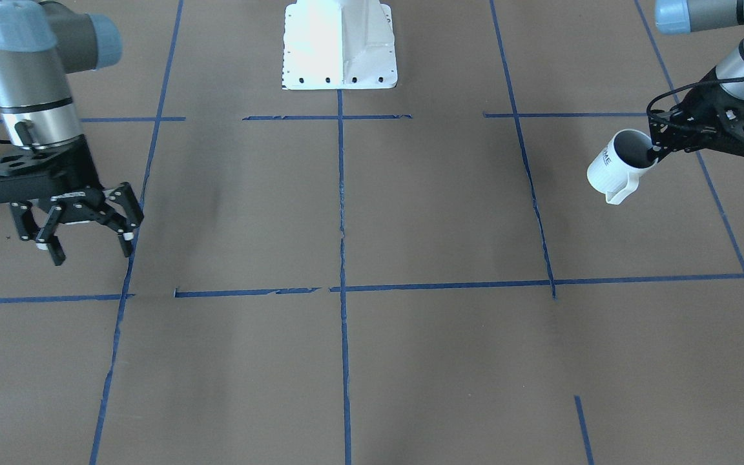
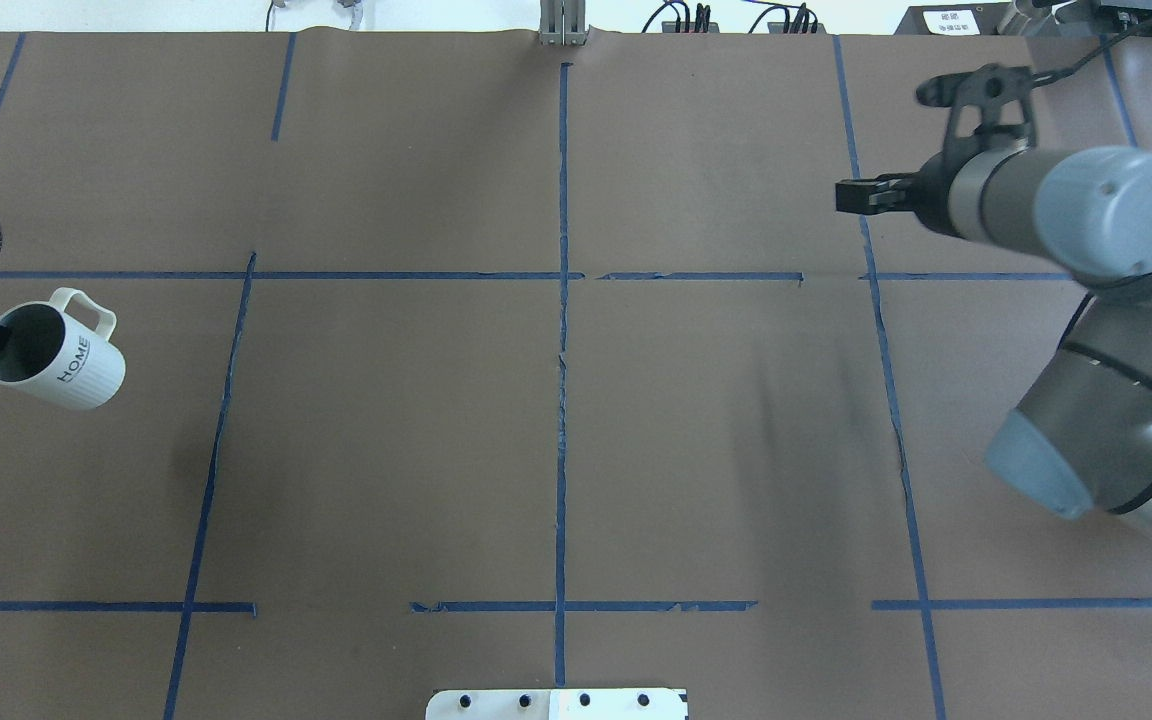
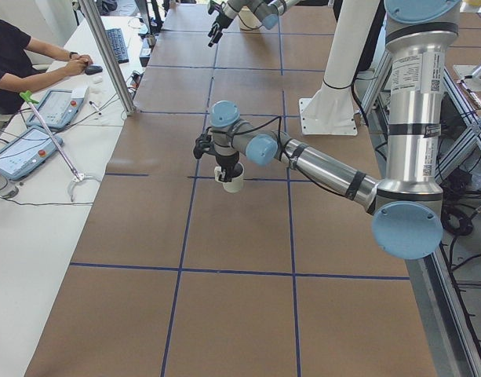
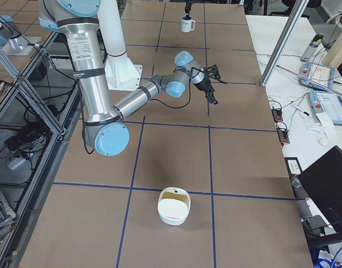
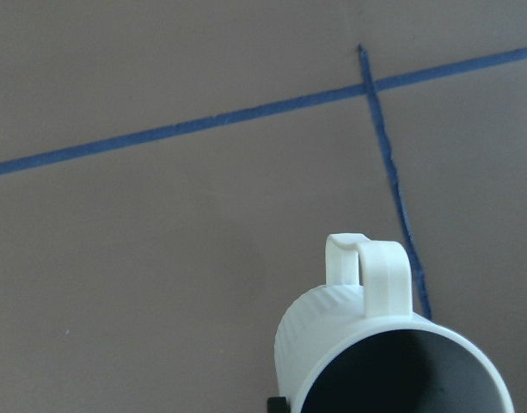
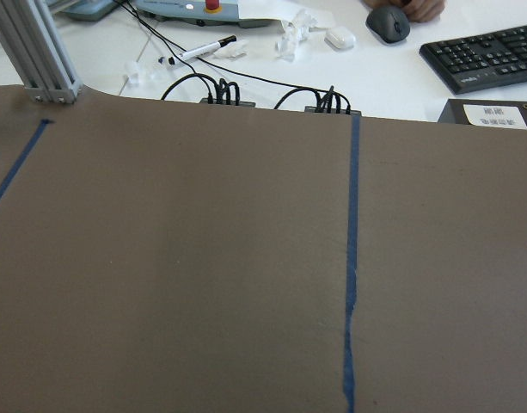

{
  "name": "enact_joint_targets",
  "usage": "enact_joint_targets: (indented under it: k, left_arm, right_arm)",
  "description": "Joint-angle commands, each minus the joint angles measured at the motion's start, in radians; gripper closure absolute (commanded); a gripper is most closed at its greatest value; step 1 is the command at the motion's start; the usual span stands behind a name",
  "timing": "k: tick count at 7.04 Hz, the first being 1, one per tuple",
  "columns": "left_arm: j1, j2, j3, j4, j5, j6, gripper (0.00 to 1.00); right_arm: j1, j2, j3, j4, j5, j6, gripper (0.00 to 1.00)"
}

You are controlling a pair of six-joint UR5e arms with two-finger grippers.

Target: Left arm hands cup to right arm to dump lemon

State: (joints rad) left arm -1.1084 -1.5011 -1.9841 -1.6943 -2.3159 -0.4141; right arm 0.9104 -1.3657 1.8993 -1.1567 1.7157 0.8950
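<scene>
Exterior front-facing view: at the right edge, the left gripper was clamped on the rim of the cup, one finger inside, holding it tilted above the table. At the left, the right gripper hung wide open and empty.

Overhead exterior view: the cup was at the far left, and no lemon showed in its dark inside. The mug was probably stiff, glazed and breakable, best taken across its ribbed body, away from the pinched rim.

The cup fills the lower right, handle toward blue tape.
</scene>
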Motion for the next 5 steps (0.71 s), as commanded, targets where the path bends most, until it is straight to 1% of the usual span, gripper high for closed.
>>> enact_joint_targets:
  k: [1, 2, 3, 4, 5]
  left_arm:
    - [-0.008, 0.044, 0.059, -0.049, -0.014, 0.014, 1.0]
    - [-0.005, 0.042, 0.083, -0.108, -0.014, -0.058, 1.0]
    - [-0.005, 0.042, 0.155, -0.219, -0.014, -0.077, 1.0]
    - [-0.002, 0.033, 0.192, -0.278, -0.014, -0.142, 1.0]
    - [-0.002, 0.024, 0.195, -0.281, -0.014, -0.172, 1.0]
  right_arm:
    - [0.229, -0.061, 0.021, -0.151, 0.307, -0.101, 0.0]
    - [0.281, -0.113, 0.032, -0.155, 0.374, -0.187, 0.0]
    - [0.359, -0.151, 0.035, -0.161, 0.477, -0.28, 0.0]
    - [0.425, -0.217, 0.047, -0.159, 0.554, -0.318, 0.0]
    - [0.468, -0.274, 0.062, -0.159, 0.624, -0.377, 0.0]
